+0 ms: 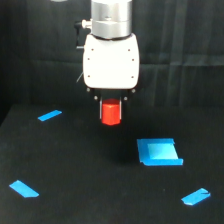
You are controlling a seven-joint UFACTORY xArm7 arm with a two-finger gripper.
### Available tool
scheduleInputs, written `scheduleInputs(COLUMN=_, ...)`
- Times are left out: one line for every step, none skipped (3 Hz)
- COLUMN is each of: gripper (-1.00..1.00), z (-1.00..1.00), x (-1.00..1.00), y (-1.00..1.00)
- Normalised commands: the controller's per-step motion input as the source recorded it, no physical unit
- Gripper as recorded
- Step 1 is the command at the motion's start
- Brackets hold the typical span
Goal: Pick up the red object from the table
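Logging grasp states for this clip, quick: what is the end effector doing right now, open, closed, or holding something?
End effector: closed on the red object, which hangs under it, apparently lifted clear of the table.

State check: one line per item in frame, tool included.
tool: shut on the red object, fingers visible on either side of the block
red object: upright, held below the white tool body, seems clear of the table
table: black, carries the blue pieces
blue square patch: on the table, one edge seems raised
blue tape strips: flat, apart from each other
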Motion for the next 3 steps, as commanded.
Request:
scheduleInputs(gripper=-1.00, z=0.13, x=0.00, y=0.04)
scheduleInputs(gripper=-0.91, z=0.11, x=0.06, y=0.03)
scheduleInputs(gripper=-1.00, z=0.03, x=0.04, y=0.01)
